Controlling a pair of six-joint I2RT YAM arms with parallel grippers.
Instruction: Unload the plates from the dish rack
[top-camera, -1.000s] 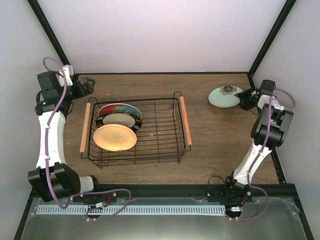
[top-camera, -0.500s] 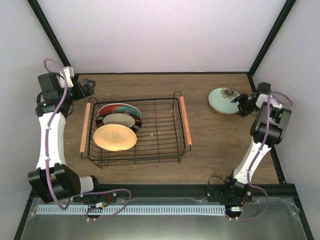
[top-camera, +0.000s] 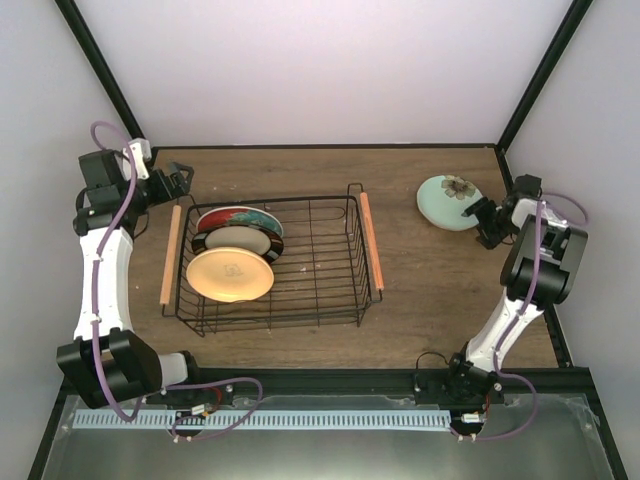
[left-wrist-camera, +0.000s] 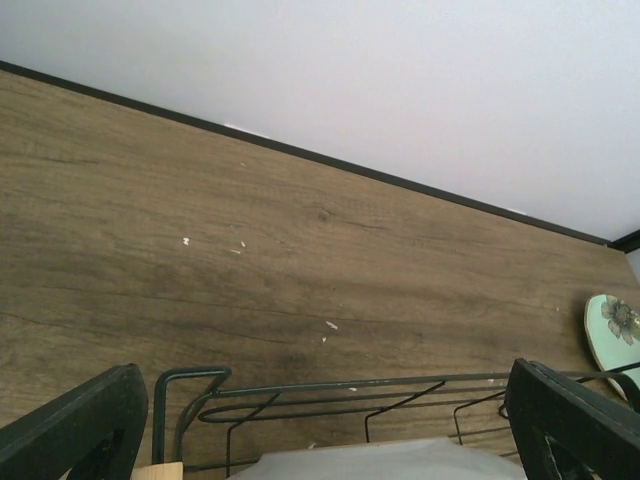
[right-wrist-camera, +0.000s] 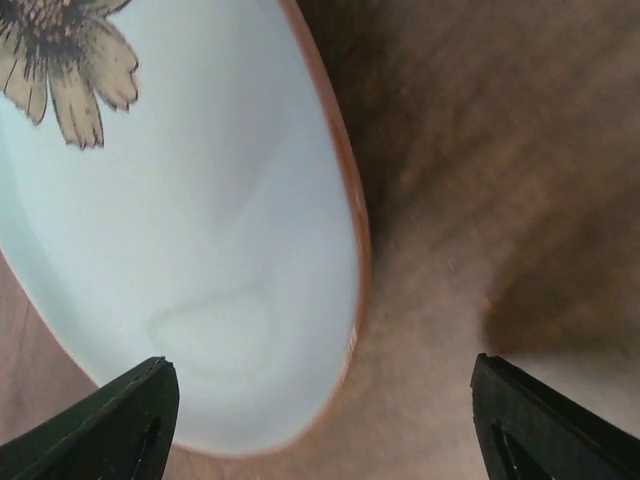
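The black wire dish rack (top-camera: 318, 262) stands left of centre, with wooden rod handles on its left and right sides. Three plates lean in its left end: red-and-teal (top-camera: 240, 217), cream with dark rim (top-camera: 238, 241), yellow-orange (top-camera: 229, 275). A pale mint plate (top-camera: 447, 201) with a flower print sits on the table at the back right. My right gripper (top-camera: 479, 214) is open just right of it; the right wrist view (right-wrist-camera: 320, 375) shows the plate's rim (right-wrist-camera: 352, 250) between the spread fingers. My left gripper (top-camera: 181, 181) is open and empty over the rack's back left corner (left-wrist-camera: 190, 377).
The wooden table (top-camera: 440, 280) ends at a black frame on all sides, with white walls behind. The mint plate also shows in the left wrist view (left-wrist-camera: 610, 332). A blurred pale plate edge (left-wrist-camera: 400, 458) lies low in that view.
My left gripper has barely moved. My right gripper has moved down and in beside the mint plate, which now shows more of its face.
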